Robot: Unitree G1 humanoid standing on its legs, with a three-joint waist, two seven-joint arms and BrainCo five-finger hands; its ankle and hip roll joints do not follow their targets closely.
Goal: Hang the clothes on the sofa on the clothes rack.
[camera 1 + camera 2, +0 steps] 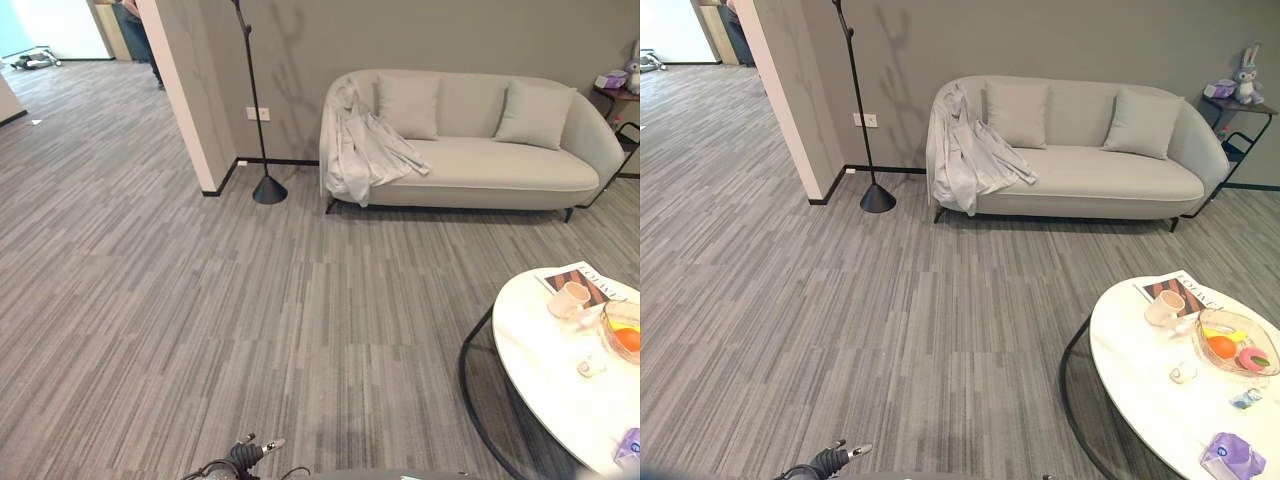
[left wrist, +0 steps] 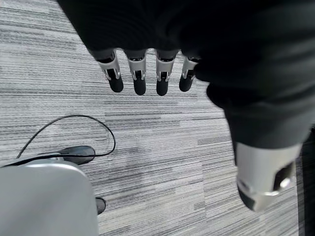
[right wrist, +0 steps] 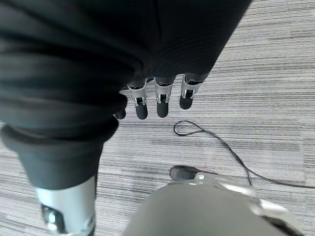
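Note:
A light grey garment (image 1: 362,148) hangs over the left arm and seat of the pale grey sofa (image 1: 500,165) against the far wall. The black clothes rack (image 1: 255,100), a thin pole on a cone base, stands on the floor just left of the sofa. My left hand (image 2: 147,73) hangs over the grey floor with straight fingers and holds nothing. My right hand (image 3: 157,96) hangs the same way, fingers straight and empty. Both hands are far from the sofa.
A round white table (image 1: 545,375) stands at the near right with a cup (image 1: 570,298), a magazine and a fruit bowl (image 1: 1237,345). A wall pillar (image 1: 190,90) rises left of the rack. A side shelf with a toy rabbit (image 1: 1243,75) stands right of the sofa.

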